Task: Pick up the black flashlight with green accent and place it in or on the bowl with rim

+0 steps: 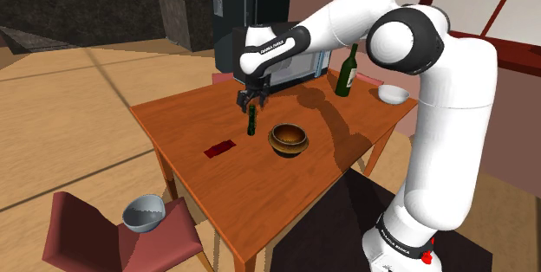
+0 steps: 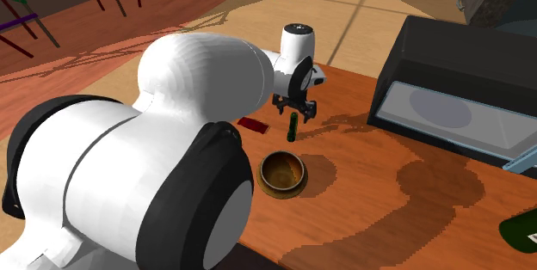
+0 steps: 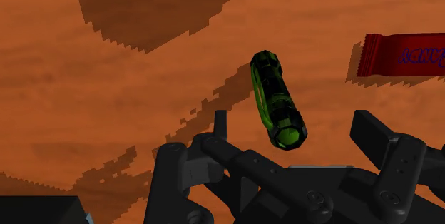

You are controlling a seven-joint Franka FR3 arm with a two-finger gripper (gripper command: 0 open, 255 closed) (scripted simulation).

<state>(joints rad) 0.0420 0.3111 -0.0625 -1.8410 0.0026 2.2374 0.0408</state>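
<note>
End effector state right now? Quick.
End effector: open, fingers apart on either side of the black-and-green flashlight, not touching it.

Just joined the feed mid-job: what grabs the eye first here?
The black-and-green flashlight is upright right under the open gripper, whose fingers flank it without touching. The brown bowl sits on the table close beside it, with a red wrapper on the flashlight's other side.

Wooden tabletop [image 1: 199,132] carrying: red packet [image 1: 220,148], lying flat; green bottle [image 1: 348,71], upright, near a white bowl [image 1: 394,94]; dark microwave [image 2: 456,96] at the back. Red chair [image 1: 87,240] beside the tabletop, a grey bowl [image 1: 144,214] on its seat.
</note>
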